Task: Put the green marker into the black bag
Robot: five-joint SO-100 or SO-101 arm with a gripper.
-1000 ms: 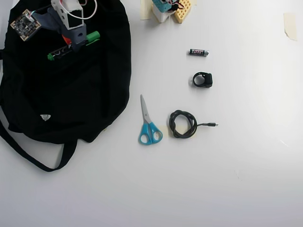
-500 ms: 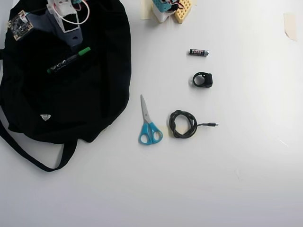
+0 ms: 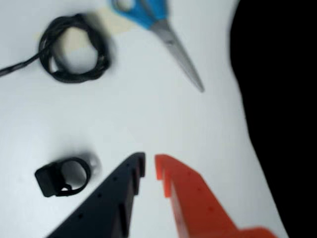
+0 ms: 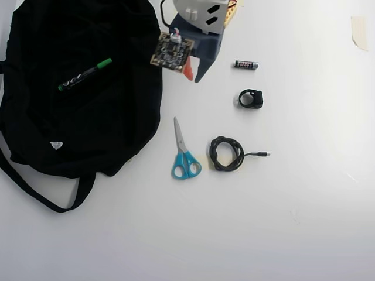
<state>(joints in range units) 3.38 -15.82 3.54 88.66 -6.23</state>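
The green marker (image 4: 85,74) lies tilted on top of the black bag (image 4: 88,129) in the overhead view, green cap toward the upper right. It does not show in the wrist view. The bag fills the left of the overhead view, with its strap (image 4: 41,196) looping below, and shows as a black mass (image 3: 282,99) at the right of the wrist view. My gripper (image 4: 193,72) hangs just right of the bag's upper edge. In the wrist view its black and orange fingers (image 3: 150,163) are nearly together and hold nothing.
On the white table lie blue-handled scissors (image 4: 184,153) (image 3: 163,29), a coiled black cable (image 4: 226,153) (image 3: 74,49), a small black ring clip (image 4: 251,98) (image 3: 63,177) and a small black battery (image 4: 246,65). A strip of tape (image 4: 358,32) sits at the top right.
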